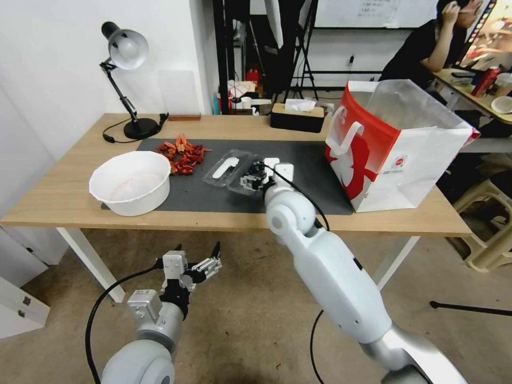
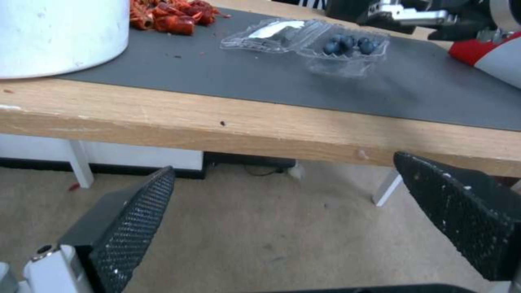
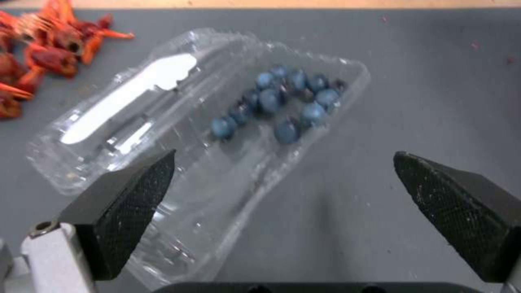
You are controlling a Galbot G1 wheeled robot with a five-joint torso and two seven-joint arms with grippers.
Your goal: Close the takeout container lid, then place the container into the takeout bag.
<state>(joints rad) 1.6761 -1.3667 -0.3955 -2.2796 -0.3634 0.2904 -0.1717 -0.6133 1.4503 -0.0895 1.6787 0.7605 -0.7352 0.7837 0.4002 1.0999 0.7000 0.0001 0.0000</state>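
The takeout container (image 1: 242,184) lies open on the dark mat, its tray half holding blueberries (image 3: 287,101). The lid (image 1: 225,167), with its white label, lies flat beside the tray toward the bowl. My right gripper (image 1: 255,178) hovers just over the tray end, open, with the tray (image 3: 244,171) between its fingers (image 3: 136,195) and nothing gripped. My left gripper (image 1: 197,248) hangs open in front of the table's front edge; from it the container (image 2: 347,49) and lid (image 2: 276,34) show up on the mat. The red-and-white takeout bag (image 1: 394,149) stands open at the table's right end.
A large white bowl (image 1: 130,181) sits at the mat's left end, with red crayfish shells (image 1: 181,154) behind it. A black tissue box (image 1: 297,117) and a desk lamp (image 1: 128,80) stand at the back. Bare mat (image 1: 314,181) lies between container and bag.
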